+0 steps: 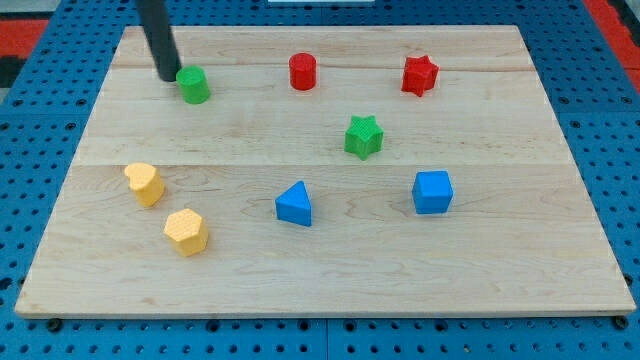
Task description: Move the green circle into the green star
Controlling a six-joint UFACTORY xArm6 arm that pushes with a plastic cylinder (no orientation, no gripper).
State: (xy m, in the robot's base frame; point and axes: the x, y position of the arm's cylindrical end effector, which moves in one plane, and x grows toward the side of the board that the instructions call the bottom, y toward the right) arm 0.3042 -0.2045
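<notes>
Wooden board (320, 270), my tip (167, 77) beside green circle (193, 85)

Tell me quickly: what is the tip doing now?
My tip: no gripper, holds nothing; it sits just left of the green circle, seemingly touching it.

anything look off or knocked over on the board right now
Nothing stands out. All eight blocks sit flat and apart on the wooden board, none tipped or over the edge. My tip is just at the view's left of the green circle, with the green star down to the view's right.
</notes>
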